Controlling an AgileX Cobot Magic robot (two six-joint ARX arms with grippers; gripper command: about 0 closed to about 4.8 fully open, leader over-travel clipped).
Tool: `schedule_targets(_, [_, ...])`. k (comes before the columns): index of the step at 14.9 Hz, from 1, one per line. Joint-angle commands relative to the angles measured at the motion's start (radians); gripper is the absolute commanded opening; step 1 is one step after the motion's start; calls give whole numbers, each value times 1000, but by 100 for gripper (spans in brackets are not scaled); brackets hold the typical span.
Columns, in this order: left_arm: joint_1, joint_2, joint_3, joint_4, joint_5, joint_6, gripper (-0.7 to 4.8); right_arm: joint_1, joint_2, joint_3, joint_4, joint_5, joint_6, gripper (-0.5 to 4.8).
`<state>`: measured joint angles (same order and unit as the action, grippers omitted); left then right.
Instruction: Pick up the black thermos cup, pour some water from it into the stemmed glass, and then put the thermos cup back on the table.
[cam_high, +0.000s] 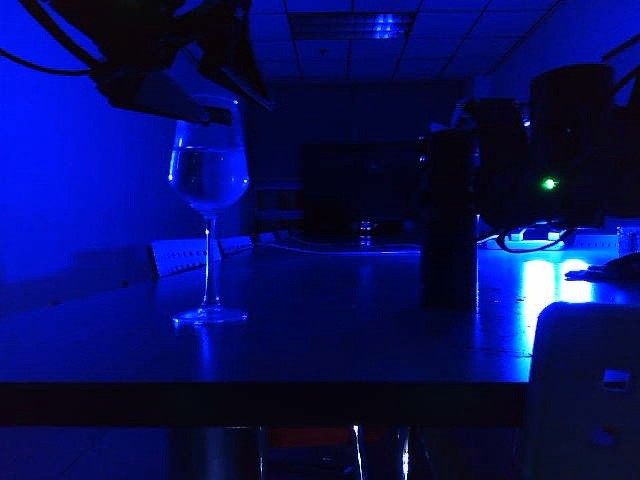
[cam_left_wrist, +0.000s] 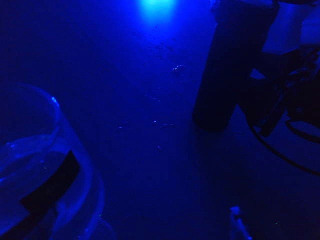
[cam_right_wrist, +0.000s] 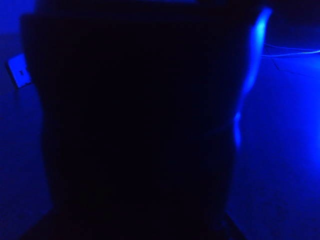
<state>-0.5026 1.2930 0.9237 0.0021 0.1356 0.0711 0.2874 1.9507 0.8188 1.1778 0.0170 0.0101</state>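
The black thermos cup, a tall dark cylinder, stands on my dark glossy worktop at right of centre with the right gripper beside it, jaws' hold untellable; the clear stemmed glass at left already holds water, the left gripper hanging above it, jaws spread wide, so I judge pouring done.

A dark, glossy desk is seen across the lower half of the frame, bright reflections lying at its right. The stemmed glass is stood upright on it at left, the black thermos cup upright right of centre, well apart.
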Motion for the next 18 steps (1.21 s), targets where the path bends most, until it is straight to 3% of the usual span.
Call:
schedule_targets(1, [-1,-3,4,7,3,-8,479,0,-11,5,59,-1,5,479])
schedule_targets(6, [-1,-10,4,6,-4,-14,479,1,-87,-64,64,5,4,479])
schedule_targets(11, [-1,-128,4,-35,-37,-26,479,1,-308,-214,-59,6,-10,479])
schedule_targets(18, [-1,-466,4,-252,-72,-19,479,1,-1062,-240,-668,3,-12,479])
